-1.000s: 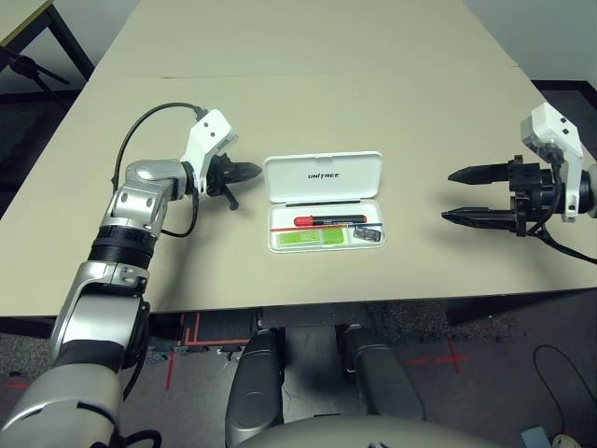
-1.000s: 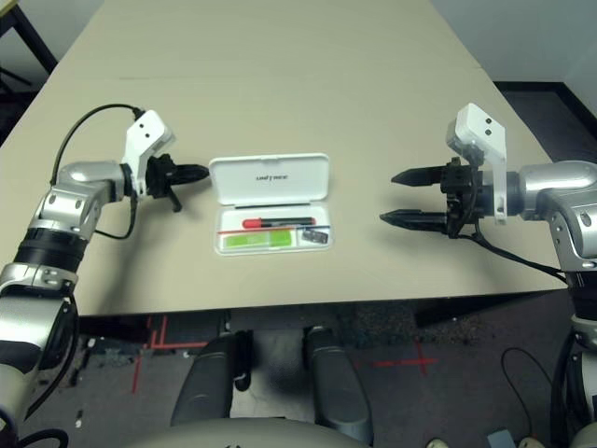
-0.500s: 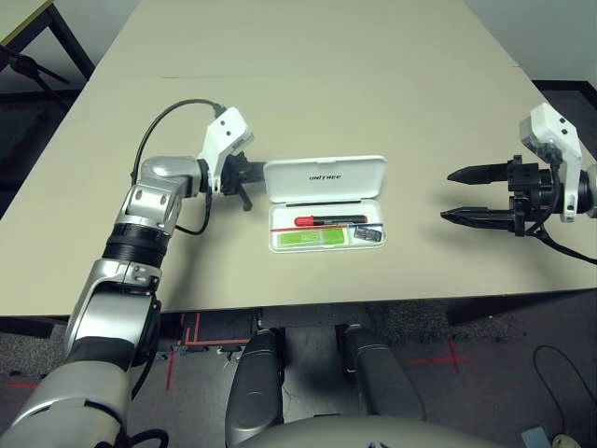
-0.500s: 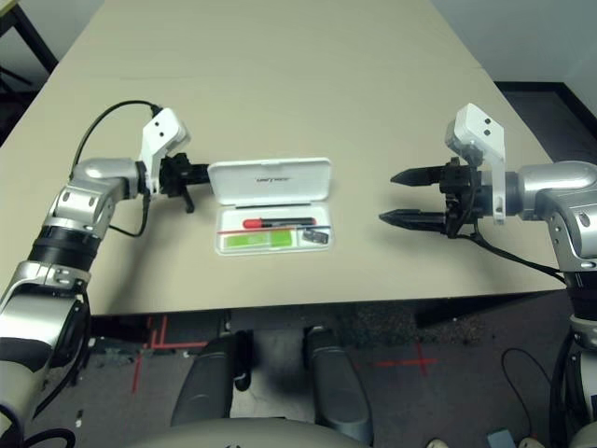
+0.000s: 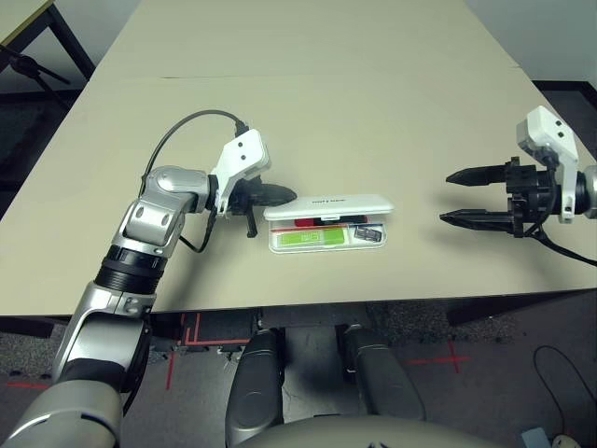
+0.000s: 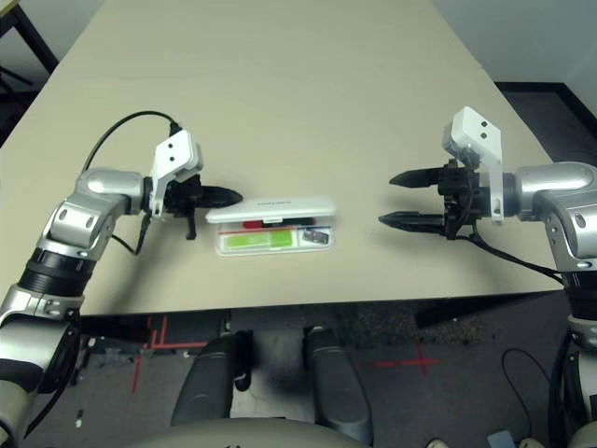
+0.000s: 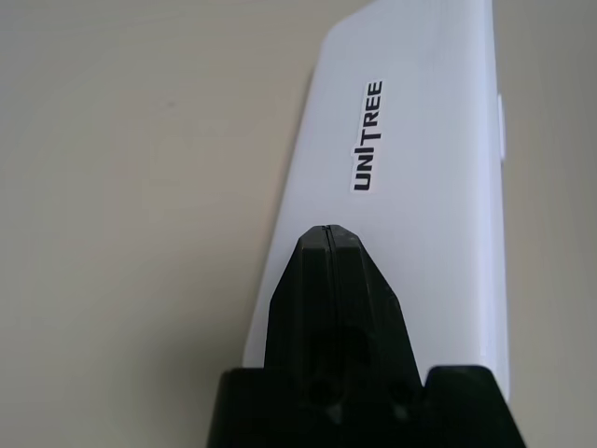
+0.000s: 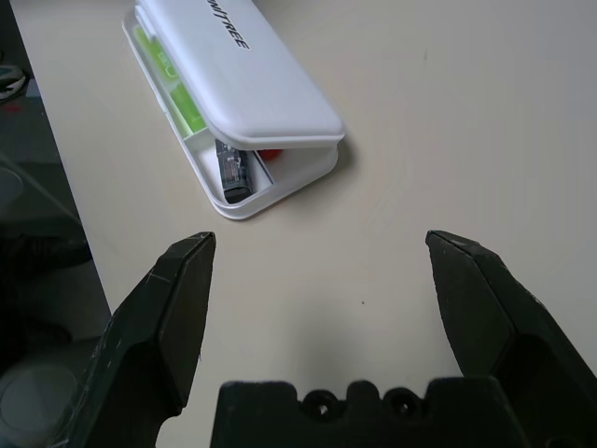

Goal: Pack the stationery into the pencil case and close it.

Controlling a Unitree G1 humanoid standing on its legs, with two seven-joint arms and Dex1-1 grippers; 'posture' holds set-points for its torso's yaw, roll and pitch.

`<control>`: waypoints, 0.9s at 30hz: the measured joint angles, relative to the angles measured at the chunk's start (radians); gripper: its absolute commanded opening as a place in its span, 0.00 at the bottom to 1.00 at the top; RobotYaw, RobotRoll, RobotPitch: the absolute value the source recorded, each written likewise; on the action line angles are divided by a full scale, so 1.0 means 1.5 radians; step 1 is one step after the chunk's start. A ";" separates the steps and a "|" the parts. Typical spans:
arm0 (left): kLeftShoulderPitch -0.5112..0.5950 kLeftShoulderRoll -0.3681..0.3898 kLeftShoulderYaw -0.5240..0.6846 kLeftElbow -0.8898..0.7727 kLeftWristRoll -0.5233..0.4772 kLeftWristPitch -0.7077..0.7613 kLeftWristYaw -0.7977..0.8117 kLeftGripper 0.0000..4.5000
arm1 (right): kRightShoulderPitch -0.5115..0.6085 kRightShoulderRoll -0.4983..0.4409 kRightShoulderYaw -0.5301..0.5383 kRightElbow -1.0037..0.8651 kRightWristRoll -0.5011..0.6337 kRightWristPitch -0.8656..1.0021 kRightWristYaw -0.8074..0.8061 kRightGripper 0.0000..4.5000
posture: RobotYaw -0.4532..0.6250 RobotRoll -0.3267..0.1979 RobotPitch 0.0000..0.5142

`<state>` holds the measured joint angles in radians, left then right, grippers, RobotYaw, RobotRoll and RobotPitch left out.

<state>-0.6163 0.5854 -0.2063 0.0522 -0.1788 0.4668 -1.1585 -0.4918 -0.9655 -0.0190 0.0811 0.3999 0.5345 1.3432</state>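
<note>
1. Pencil case [image 5: 326, 224]: the white hinged box lies near the middle of the desk [image 5: 308, 103], towards its near edge. Its lid, printed "UNITREE", is tilted low over the tray but not shut; a gap remains along the front.
2. Contents: through that gap I see the light-green highlighter [image 5: 314, 239] along the front of the tray, the red-and-black marker pen [image 5: 312, 222] behind it under the lid, and the small dark metallic piece [image 5: 369, 233] at the tray's right end. All three lie inside the case, so I judge packing done.
3. My left gripper [image 5: 276, 195]: jaws pressed together, holding nothing. The closed tip sits at the lid's left end, against or just over its upper face; whether it truly touches I cannot tell.
4. My right gripper [image 5: 462, 197]: jaws spread wide and empty, hovering well apart from the case on its right side, pointed towards it.
5. Step in hand: closing. I judge the lid is being pushed down by the left tip.
6. Next move calls for: pressing downward on the lid until its front edge meets the tray. Pressure at one end may leave the right end raised, or slide the case, so a steadying right gripper could help.
</note>
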 measured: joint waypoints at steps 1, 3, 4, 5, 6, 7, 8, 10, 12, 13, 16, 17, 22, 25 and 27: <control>0.002 -0.003 -0.005 -0.003 0.000 0.002 0.000 0.00 | 0.000 0.001 0.003 0.001 -0.002 -0.002 0.000 1.00 | 0.36 0.62 0.31; 0.005 -0.011 -0.012 -0.005 0.000 0.004 0.001 0.00 | -0.001 0.003 0.005 0.002 -0.004 -0.005 0.000 1.00 | 0.36 0.62 0.31; 0.006 -0.012 -0.017 -0.006 0.000 0.004 0.001 0.00 | -0.001 0.003 0.005 0.002 -0.005 -0.008 0.000 1.00 | 0.36 0.62 0.31; 0.007 -0.012 -0.023 -0.007 0.001 0.004 0.002 0.00 | -0.002 0.003 0.005 0.002 -0.005 -0.010 0.000 1.00 | 0.36 0.62 0.30; 0.009 -0.013 -0.028 -0.007 0.002 0.003 0.003 0.00 | -0.002 0.003 0.005 0.002 -0.006 -0.011 0.000 1.00 | 0.36 0.62 0.30; 0.011 -0.013 -0.032 -0.007 0.004 0.003 0.003 0.00 | -0.002 0.003 0.005 0.002 -0.007 -0.012 0.000 1.00 | 0.35 0.62 0.30; 0.013 -0.013 -0.034 -0.007 0.004 0.003 0.004 0.00 | -0.002 0.003 0.005 0.002 -0.007 -0.013 0.000 1.00 | 0.35 0.62 0.30; 0.019 -0.013 -0.037 -0.007 0.006 -0.001 0.004 0.00 | -0.001 0.003 0.006 0.002 -0.012 -0.015 0.000 1.00 | 0.35 0.62 0.30; 0.026 -0.013 -0.047 -0.007 0.011 -0.007 0.004 0.00 | -0.001 0.003 0.006 0.003 -0.014 -0.019 0.000 1.00 | 0.35 0.62 0.30; 0.027 -0.013 -0.050 -0.007 0.011 -0.010 0.003 0.00 | -0.001 0.003 0.006 0.003 -0.015 -0.021 0.000 1.00 | 0.35 0.62 0.30; 0.031 -0.010 -0.059 -0.007 0.015 -0.022 0.002 0.00 | -0.001 0.003 0.007 0.003 -0.019 -0.022 0.000 1.00 | 0.35 0.62 0.30; 0.033 -0.009 -0.062 -0.006 0.016 -0.027 0.001 0.00 | 0.000 0.003 0.007 0.003 -0.019 -0.022 0.000 1.00 | 0.35 0.62 0.30; 0.044 -0.009 -0.073 -0.005 0.017 -0.041 -0.001 0.00 | 0.000 0.010 0.013 0.004 -0.027 -0.024 0.000 1.00 | 0.36 0.62 0.31; 0.048 -0.008 -0.074 -0.005 0.017 -0.048 -0.001 0.00 | 0.000 0.015 0.020 0.005 -0.031 -0.024 -0.001 1.00 | 0.36 0.62 0.32; 0.050 -0.008 -0.073 -0.005 0.017 -0.052 0.001 0.00 | 0.000 0.024 0.026 0.006 -0.033 -0.026 -0.004 1.00 | 0.36 0.62 0.32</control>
<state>-0.5409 0.5733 -0.3152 0.0444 -0.1535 0.3887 -1.1573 -0.4923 -0.9299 0.0197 0.0900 0.3503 0.4947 1.3373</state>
